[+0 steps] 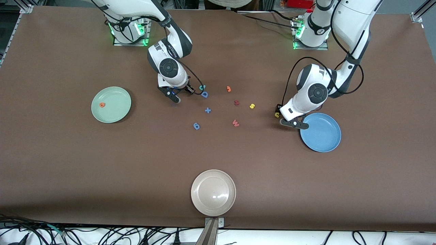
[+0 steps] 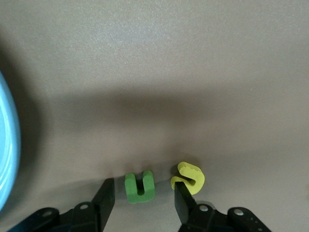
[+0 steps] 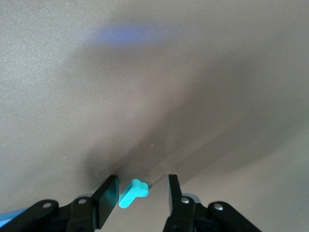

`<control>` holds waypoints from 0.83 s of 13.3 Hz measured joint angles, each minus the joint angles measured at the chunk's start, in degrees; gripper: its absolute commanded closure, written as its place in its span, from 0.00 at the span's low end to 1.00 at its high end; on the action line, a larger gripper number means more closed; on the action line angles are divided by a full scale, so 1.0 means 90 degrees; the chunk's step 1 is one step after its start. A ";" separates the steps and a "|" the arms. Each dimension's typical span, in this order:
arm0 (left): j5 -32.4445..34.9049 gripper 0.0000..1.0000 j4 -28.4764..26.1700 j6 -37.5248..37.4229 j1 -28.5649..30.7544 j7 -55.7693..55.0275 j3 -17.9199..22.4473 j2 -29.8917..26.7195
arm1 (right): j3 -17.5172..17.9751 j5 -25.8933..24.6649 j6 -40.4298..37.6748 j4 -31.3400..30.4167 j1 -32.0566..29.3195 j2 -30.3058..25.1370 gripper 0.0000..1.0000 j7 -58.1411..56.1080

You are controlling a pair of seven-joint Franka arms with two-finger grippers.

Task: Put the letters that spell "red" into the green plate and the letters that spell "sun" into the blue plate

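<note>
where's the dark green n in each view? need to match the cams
Front view: not visible; the left claw and wrist cover that spot, beside the blue plate.
Left wrist view: the dark green n lies on the table between the left claw's fingers, beside a yellow letter.
Right wrist view: not in it.
Shared landmark: the blue plate's rim.

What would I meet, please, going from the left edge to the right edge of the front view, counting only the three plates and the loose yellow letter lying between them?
The green plate with an orange letter on it → the beige-white plate → the yellow letter → the blue plate.
</note>
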 measured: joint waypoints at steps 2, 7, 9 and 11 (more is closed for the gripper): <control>0.0000 0.41 0.0003 -0.0003 0.0001 0.0000 0.0000 0.0000 | 0.0000 0.0000 0.0045 0.0000 0.0002 0.0000 0.67 0.0001; 0.0001 0.45 0.0102 -0.0197 0.0017 0.0000 0.0030 -0.0014 | 0.0000 0.0001 0.0135 0.0016 0.0009 -0.0016 0.91 0.0005; 0.0005 0.45 0.0190 -0.0379 0.0020 -0.0001 0.0059 -0.0016 | -0.0007 0.0000 0.0126 0.0016 0.0009 -0.0040 0.91 0.0005; 0.0007 0.45 0.0232 -0.0465 0.0029 -0.0001 0.0084 -0.0016 | -0.0013 0.0001 0.0135 0.0022 0.0009 -0.0049 0.94 0.0005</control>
